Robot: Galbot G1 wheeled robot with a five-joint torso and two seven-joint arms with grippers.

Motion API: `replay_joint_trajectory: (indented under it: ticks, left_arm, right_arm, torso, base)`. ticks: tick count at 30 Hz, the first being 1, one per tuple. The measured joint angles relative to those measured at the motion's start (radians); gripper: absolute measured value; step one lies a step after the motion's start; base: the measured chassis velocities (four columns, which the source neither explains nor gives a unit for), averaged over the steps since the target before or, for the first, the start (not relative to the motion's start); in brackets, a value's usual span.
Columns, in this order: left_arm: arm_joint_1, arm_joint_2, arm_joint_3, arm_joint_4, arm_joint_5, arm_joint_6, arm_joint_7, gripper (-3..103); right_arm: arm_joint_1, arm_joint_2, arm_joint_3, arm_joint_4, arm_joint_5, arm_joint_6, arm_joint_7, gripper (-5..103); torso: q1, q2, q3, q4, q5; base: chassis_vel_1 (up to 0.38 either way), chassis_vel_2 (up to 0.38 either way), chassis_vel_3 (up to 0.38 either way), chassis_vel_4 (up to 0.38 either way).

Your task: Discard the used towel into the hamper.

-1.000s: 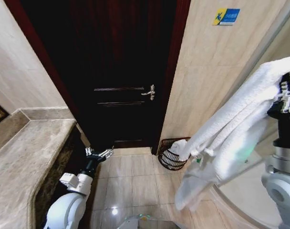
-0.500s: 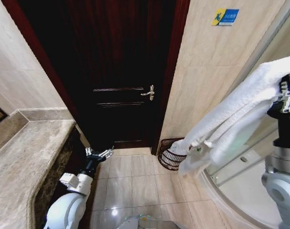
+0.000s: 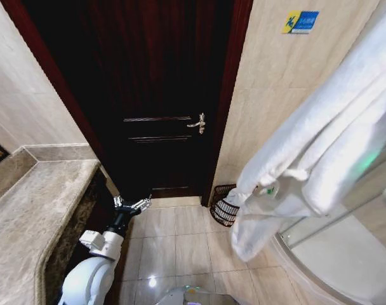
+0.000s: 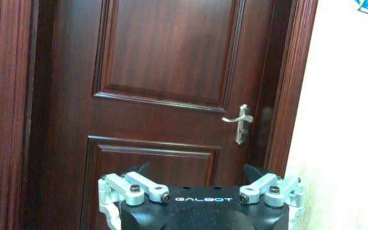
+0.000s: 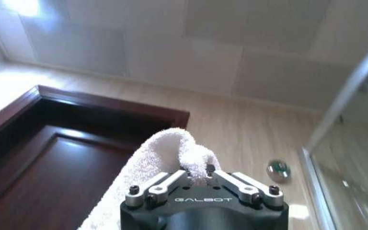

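Because the right claw (image 5: 197, 178) is pinched on a fold of the white towel (image 3: 320, 152) and carried high, the cloth drapes down and away from it, its lowest corner hanging clear of the floor. Below and just beyond that corner, against the tiled wall, waits the hamper (image 3: 223, 206). Farther off, the left claw (image 3: 132, 204) hangs low with fingers spread, idle before the door (image 4: 171, 72).

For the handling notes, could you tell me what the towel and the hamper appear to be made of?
The towel, pinched in the right end effector, looks like white terry cloth: nubby looped pile, soft drooping folds. The hamper seems to be dark reddish-brown wire, probably coated metal: thin vertical bars with open gaps between them.
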Motion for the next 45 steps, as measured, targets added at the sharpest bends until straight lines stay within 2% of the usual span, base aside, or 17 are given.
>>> replay_joint_trajectory:
  ticks: [1,2,4,7,14,23,26,30,36,39,42,43,45]
  left_arm:
    - [0.000,0.000,0.000,0.000,0.000,0.000,0.000,99]
    - [0.000,0.000,0.000,0.000,0.000,0.000,0.000,99]
    - [0.000,0.000,0.000,0.000,0.000,0.000,0.000,99]
    - [0.000,0.000,0.000,0.000,0.000,0.000,0.000,99]
    - [0.000,0.000,0.000,0.000,0.000,0.000,0.000,99]
    - [0.000,0.000,0.000,0.000,0.000,0.000,0.000,99]
    - [0.000,0.000,0.000,0.000,0.000,0.000,0.000,99]
    - [0.000,0.000,0.000,0.000,0.000,0.000,0.000,99]
    - [0.000,0.000,0.000,0.000,0.000,0.000,0.000,99]
    - [0.000,0.000,0.000,0.000,0.000,0.000,0.000,99]
    - [0.000,0.000,0.000,0.000,0.000,0.000,0.000,99]
    - [0.000,0.000,0.000,0.000,0.000,0.000,0.000,99]
    - [0.000,0.000,0.000,0.000,0.000,0.000,0.000,99]
  right_arm:
    - [0.000,0.000,0.000,0.000,0.000,0.000,0.000,3]
    - [0.044,-0.040,-0.001,-0.010,0.027,-0.011,0.011,3]
    - [0.082,-0.073,-0.002,-0.017,0.050,-0.020,0.020,3]
    - [0.087,-0.078,-0.003,-0.019,0.054,-0.023,0.021,3]
    - [0.096,-0.082,-0.008,-0.022,0.059,-0.025,0.023,3]
    - [0.316,-0.129,-0.174,-0.119,0.116,-0.063,0.045,3]
    - [0.440,-0.154,-0.268,-0.174,0.147,-0.085,0.057,3]
    - [0.501,-0.166,-0.314,-0.201,0.163,-0.095,0.063,3]
    - [0.505,-0.166,-0.319,-0.203,0.163,-0.096,0.064,3]
    - [0.497,-0.137,-0.327,-0.207,0.145,-0.087,0.064,3]
    - [0.425,0.005,-0.351,-0.221,0.048,-0.041,0.059,3]
    - [0.425,0.005,-0.351,-0.221,0.048,-0.041,0.059,3]
    - [0.394,0.066,-0.360,-0.225,0.006,-0.021,0.054,3]
  torso:
    - [0.000,0.000,0.000,0.0000,0.0000]
    - [0.000,0.000,0.000,0.0000,0.0000]
    - [0.000,0.000,0.000,-0.0001,-0.0010]
    - [0.000,0.000,0.000,-0.0001,0.0006]
    - [0.000,0.000,0.000,0.0000,0.0003]
    - [0.000,0.000,0.000,0.0001,-0.0001]
    - [0.000,0.000,0.000,0.0001,0.0000]
    - [0.000,0.000,0.000,0.0000,-0.0003]
    - [0.000,0.000,0.000,-0.0002,0.0000]
    - [0.000,0.000,0.000,-0.0005,-0.0015]
    - [0.000,0.000,0.000,0.0003,0.0010]
    - [0.000,0.000,0.000,0.0003,0.0010]
    - [0.000,0.000,0.000,0.0006,0.0008]
  base:
    - [0.000,0.000,0.000,0.000]
    - [0.000,0.000,0.000,0.000]
    - [0.000,0.000,0.000,0.000]
    - [0.000,0.000,0.000,0.000]
    - [0.000,0.000,0.000,0.000]
    - [0.000,0.000,0.000,0.000]
    - [0.000,0.000,0.000,0.000]
    - [0.000,0.000,0.000,0.000]
    - [0.000,0.000,0.000,0.000]
    - [0.000,0.000,0.000,0.000]
    - [0.000,0.000,0.000,0.000]
    - [0.000,0.000,0.000,0.000]
    - [0.000,0.000,0.000,0.000]
